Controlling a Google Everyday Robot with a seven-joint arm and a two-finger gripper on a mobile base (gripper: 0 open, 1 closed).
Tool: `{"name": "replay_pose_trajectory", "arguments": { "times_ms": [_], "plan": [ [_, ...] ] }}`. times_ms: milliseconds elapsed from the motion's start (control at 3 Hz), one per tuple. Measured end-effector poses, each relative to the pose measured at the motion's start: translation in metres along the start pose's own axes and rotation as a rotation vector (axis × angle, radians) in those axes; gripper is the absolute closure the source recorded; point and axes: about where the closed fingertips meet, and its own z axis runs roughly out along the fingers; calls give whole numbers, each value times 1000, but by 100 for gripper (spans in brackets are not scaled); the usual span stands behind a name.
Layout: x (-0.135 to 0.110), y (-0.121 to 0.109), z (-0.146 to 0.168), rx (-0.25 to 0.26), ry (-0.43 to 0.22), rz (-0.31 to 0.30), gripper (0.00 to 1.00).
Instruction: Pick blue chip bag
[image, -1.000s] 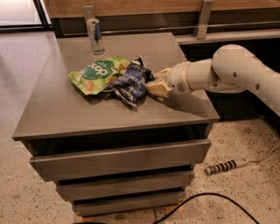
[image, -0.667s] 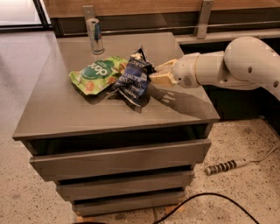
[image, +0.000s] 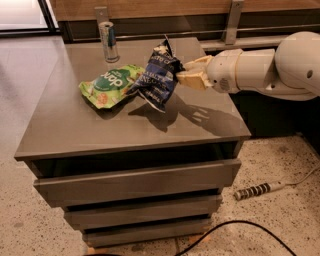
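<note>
The blue chip bag (image: 157, 77) is a crumpled navy foil bag with pale lettering. It hangs in the air above the grey cabinet top (image: 90, 130), casting a shadow below it. My gripper (image: 184, 75) reaches in from the right on a white arm and is shut on the bag's right edge. The bag's lower left corner hangs over the edge of the green snack bag (image: 109, 85), which lies flat on the top.
A slim silver-blue can (image: 108, 41) stands upright at the back left of the cabinet top. The cabinet has drawers below. A power strip (image: 256, 190) and a black cable (image: 235, 230) lie on the speckled floor at the right.
My gripper has lifted the blue chip bag off the cabinet top and raised it. The green bag and the can have not moved.
</note>
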Motion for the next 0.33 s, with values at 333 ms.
{"name": "replay_pose_trajectory", "arguments": {
  "times_ms": [333],
  "plan": [
    [0,0,0,0,0,0,100]
  ]
}}
